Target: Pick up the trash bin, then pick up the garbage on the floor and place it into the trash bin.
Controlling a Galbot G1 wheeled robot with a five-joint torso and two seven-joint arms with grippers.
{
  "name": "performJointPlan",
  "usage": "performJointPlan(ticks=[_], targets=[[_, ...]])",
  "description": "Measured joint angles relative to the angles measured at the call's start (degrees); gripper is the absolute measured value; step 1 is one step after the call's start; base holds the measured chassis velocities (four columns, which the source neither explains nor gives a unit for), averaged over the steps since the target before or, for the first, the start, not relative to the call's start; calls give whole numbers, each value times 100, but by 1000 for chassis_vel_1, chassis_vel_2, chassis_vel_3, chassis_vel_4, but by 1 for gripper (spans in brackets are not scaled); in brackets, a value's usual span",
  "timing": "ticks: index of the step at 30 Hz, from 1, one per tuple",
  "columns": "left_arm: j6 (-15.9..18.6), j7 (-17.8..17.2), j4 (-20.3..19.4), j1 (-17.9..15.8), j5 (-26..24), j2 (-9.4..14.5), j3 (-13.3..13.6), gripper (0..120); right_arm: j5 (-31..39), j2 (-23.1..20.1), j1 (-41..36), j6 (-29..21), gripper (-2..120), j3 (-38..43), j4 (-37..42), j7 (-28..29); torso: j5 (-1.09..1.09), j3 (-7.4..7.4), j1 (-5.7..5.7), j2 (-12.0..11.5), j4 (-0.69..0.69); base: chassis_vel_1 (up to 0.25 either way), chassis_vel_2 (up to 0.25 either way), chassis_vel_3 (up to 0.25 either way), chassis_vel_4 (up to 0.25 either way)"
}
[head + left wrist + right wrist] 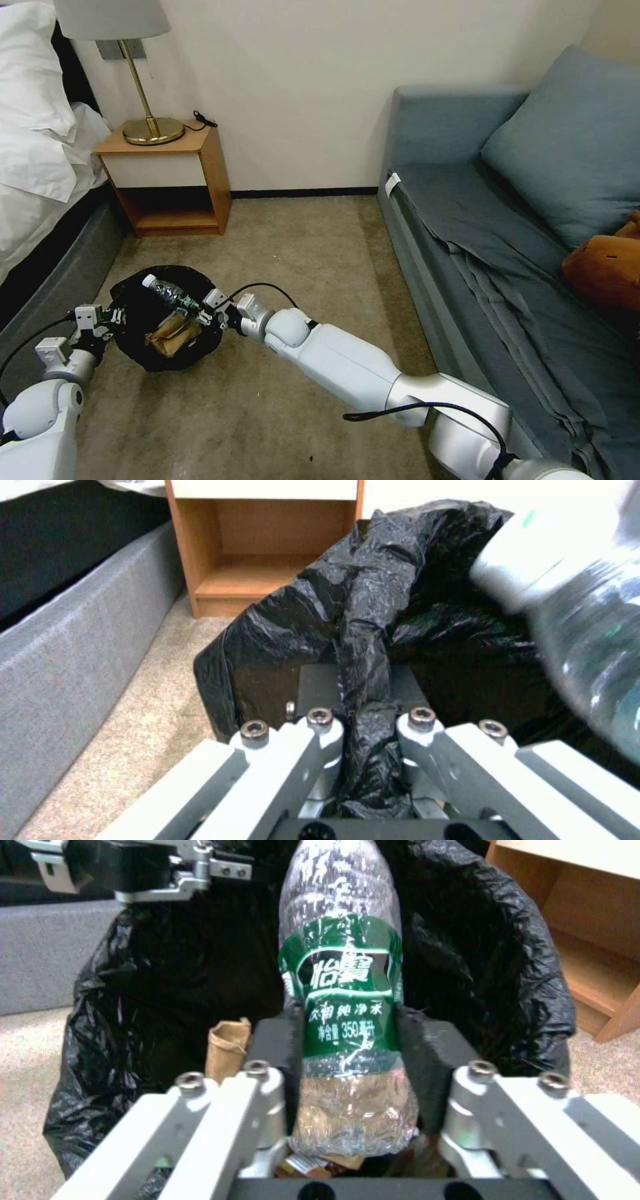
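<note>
i'm on the drop step: right gripper (202, 309) opening around the bottle (165, 291) over the trash bin (143, 353), whose 9 o'clock rim my left gripper (115, 319) pinches. this move calls for releasing.

The round bin lined with crinkled black plastic (137, 313) holds crumpled brown paper (172, 333); the green-labelled clear plastic bottle (347, 1005) lies across its opening.

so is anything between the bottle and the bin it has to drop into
Nothing visible. The right pincer is releasing the bottle directly over the bin mouth, held at its rim by the left pincer. Below lies only brown paper, already inside.
</note>
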Motion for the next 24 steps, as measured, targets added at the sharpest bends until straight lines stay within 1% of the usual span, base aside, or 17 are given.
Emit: performJointPlan(ticks=[1, 2, 3, 4, 6, 8, 9, 10, 11, 14, 17, 18, 19, 20, 22, 23, 24], targets=[[0, 0, 0, 0, 0, 0, 0, 3, 0, 0, 0, 0, 32, 0, 0, 0, 0, 0, 0, 0, 0, 0, 0, 0, 0], [9, 0, 11, -11, -1, 0, 6, 3, 0, -15, 1, 1, 41, 4, 42, 5, 0, 0, 0, 0, 0, 0, 0, 0, 0], [9, 0, 11, -11, -1, 0, 6, 3, 0, -15, 1, 1, 41, 4, 42, 5, 0, 0, 0, 0, 0, 0, 0, 0, 0], [17, -9, 26, -22, -27, 0, 7, 3, 0, -34, 9, 3, 48, 9, 105, 10, 0, 0, 0, 0, 0, 0, 0, 0, 0], [31, -20, 34, -26, -63, 0, 7, 3, 0, -43, 17, 4, 52, 15, 148, 14, 0, 0, 0, 0, 0, 0, 0, 0, 0], [68, -49, 54, -31, -161, 5, 8, 3, 14, -82, 25, 3, 62, 21, 300, 39, 0, 0, 0, 0, 0, 0, 0, 0, 0], [68, -49, 54, -31, -161, 5, 8, 3, 14, -82, 25, 3, 62, 21, 300, 39, 0, 0, 0, 0, 0, 0, 0, 0, 0], [86, -77, 88, -48, -232, 6, 8, 3, 37, -118, 27, -2, 69, 14, 440, 75, 0, 0, 0, 0, 0, 0, 0, 0, 0], [86, -77, 88, -48, -232, 6, 8, 3, 37, -118, 27, -2, 69, 14, 440, 75, 0, 0, 0, 0, 0, 0, 0, 0, 0], [194, -221, 166, -123, -574, -15, 7, 3, 80, -145, 13, -16, 85, 42, 718, 165, 0, 0, 0, 0, 1, 0, 0, 0, 0], [212, -266, 209, -156, -668, -37, 2, 3, 87, -149, 2, -23, 92, 77, 802, 186, 0, 0, 0, 0, 0, 0, 0, 0, 0], [248, -353, 249, -185, -830, -60, 0, 3, 82, -162, -6, -30, 98, 119, 886, 197, 0, 0, 0, 0, 0, 0, 0, 0, 0], [305, -452, 269, -212, -1035, -80, 0, 3, 76, -173, -8, -34, 99, 147, 931, 198, 0, 0, 0, 0, 1, 0, 0, 0, 0], [305, -452, 269, -212, -1035, -80, 0, 3, 76, -173, -8, -34, 99, 147, 931, 198, 0, 0, 0, 0, 1, 0, 0, 0, 0], [490, -764, 279, -279, -1720, -124, 0, 3, 26, -203, -10, -36, 100, 216, 982, 199, 0, 0, 0, 0, 1, 0, 0, 0, 0], [490, -764, 279, -279, -1720, -124, 0, 3, 26, -203, -10, -36, 100, 216, 982, 199, 0, 0, 0, 0, 1, 0, 0, 0, 0], [576, -985, 279, -321, -2127, -152, -1, 3, 5, -229, -13, -35, 100, 250, 990, 199, 0, 0, 0, 0, 1, 0, 0, 0, 0]])
